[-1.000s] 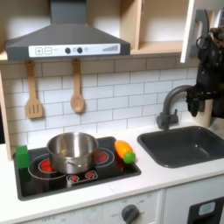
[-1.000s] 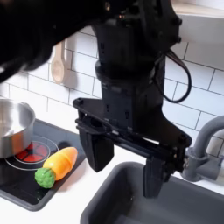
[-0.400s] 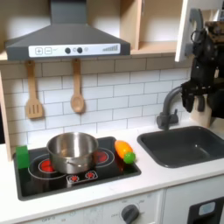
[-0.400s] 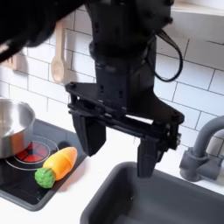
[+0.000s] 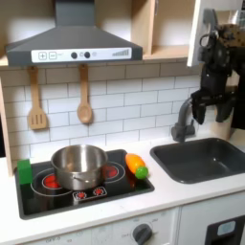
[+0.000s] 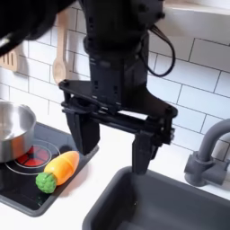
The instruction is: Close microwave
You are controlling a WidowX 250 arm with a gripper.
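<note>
The microwave (image 5: 203,29) sits at the top right of the first exterior view, above the sink, and what shows of it is a white door panel swung out from the wooden cabinet, so it reads as open and not yet shut; its handle and keypad cannot be made out here. Compared with a second ago the gripper (image 5: 211,102) has shifted toward the first exterior view's left, staying at the same height. In the second exterior view the gripper (image 6: 109,146) likewise sits further to the second exterior view's left than before, its two dark fingers spread wide apart and holding nothing. That shift looks like the push on the door: the arm seems to be moving the panel closed, and the door has swung left with it, so the closing itself has already begun. On the desk the rest is unchanged: the pot (image 5: 78,165) on the stove (image 5: 38,189), the toy carrot (image 5: 138,166) beside it, and the wooden utensils (image 5: 84,97) hanging on the tiled wall under the hood (image 5: 72,43).
</note>
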